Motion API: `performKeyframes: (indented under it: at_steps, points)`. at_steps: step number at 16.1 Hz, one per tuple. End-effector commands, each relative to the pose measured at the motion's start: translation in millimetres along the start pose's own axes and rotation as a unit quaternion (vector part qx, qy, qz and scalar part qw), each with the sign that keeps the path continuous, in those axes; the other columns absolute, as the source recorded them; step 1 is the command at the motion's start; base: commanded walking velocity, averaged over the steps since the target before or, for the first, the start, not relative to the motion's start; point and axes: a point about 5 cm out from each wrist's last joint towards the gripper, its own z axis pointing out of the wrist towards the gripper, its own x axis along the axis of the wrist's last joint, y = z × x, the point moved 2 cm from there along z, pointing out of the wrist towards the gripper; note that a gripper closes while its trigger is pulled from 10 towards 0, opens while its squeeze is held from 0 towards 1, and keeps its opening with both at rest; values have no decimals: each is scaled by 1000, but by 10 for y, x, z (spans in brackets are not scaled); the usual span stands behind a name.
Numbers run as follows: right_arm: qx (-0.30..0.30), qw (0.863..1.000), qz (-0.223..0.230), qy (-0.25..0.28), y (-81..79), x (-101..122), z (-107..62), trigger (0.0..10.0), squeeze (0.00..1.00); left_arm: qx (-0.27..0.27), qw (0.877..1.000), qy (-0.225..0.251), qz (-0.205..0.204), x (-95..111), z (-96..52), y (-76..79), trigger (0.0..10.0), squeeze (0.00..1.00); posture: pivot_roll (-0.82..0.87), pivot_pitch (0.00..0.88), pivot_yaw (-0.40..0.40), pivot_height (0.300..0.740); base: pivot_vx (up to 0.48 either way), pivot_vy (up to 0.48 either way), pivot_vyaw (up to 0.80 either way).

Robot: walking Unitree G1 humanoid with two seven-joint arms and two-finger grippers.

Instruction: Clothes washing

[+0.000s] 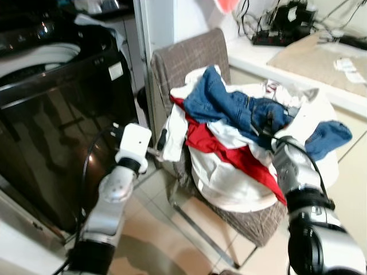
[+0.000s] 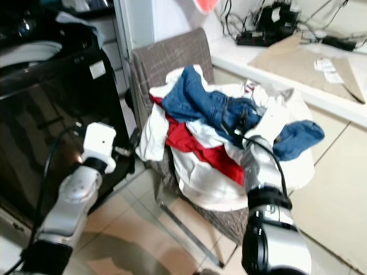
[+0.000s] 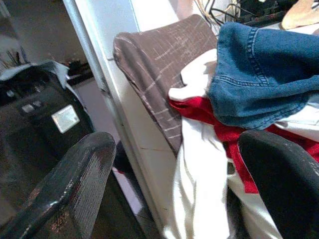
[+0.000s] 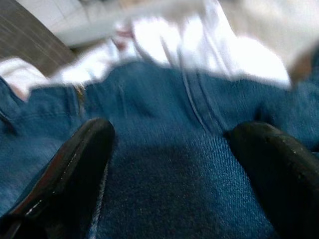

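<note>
The right gripper (image 4: pixel 169 164), fingers spread, sits directly over the blue jeans (image 1: pixel 241 106) atop the chair's (image 1: pixel 189 57) laundry pile, while the left gripper (image 3: pixel 174 189), also spread, waits beside it.

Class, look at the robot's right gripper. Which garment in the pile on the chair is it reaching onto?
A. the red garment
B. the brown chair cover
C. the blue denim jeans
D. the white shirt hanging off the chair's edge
C: the right gripper has its fingers spread open over the blue denim jeans, with denim fabric and seams lying between them in the right wrist view.
</note>
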Motion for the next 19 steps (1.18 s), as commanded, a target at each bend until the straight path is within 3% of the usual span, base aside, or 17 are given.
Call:
performKeyframes:
  at_steps: [1,7,9,10,11,14,19]
  points:
    - [-6,999,22,-38,15,-94,25,10000,0,0,1000,2,5,33,-26,-71,10000,0,-30,0,39,740,0,0,0]
    - [-5,989,-74,-125,54,-309,46,10000,0,-4,1000,-17,23,12,-179,-199,10000,0,24,0,68,740,0,0,0]
    - [-6,986,-103,-129,94,-325,51,10000,0,-10,999,-21,26,13,-218,-188,10000,0,35,0,63,740,0,0,0]
    - [-6,986,-106,-125,95,-313,55,4118,0,-11,999,-22,26,16,-222,-188,10000,0,35,0,63,740,0,0,0]
    - [6,988,-106,-115,50,-293,61,0,0,-9,999,-24,27,26,-219,-195,10000,0,38,0,59,740,0,0,0]
    - [16,990,-92,-107,-30,-285,62,0,0,-9,999,-25,29,36,-214,-180,10000,0,38,0,57,740,0,0,0]
    - [51,989,-114,-75,-185,-313,32,0,0,-7,999,-28,27,36,-178,-144,10000,0,27,0,45,740,0,0,0]
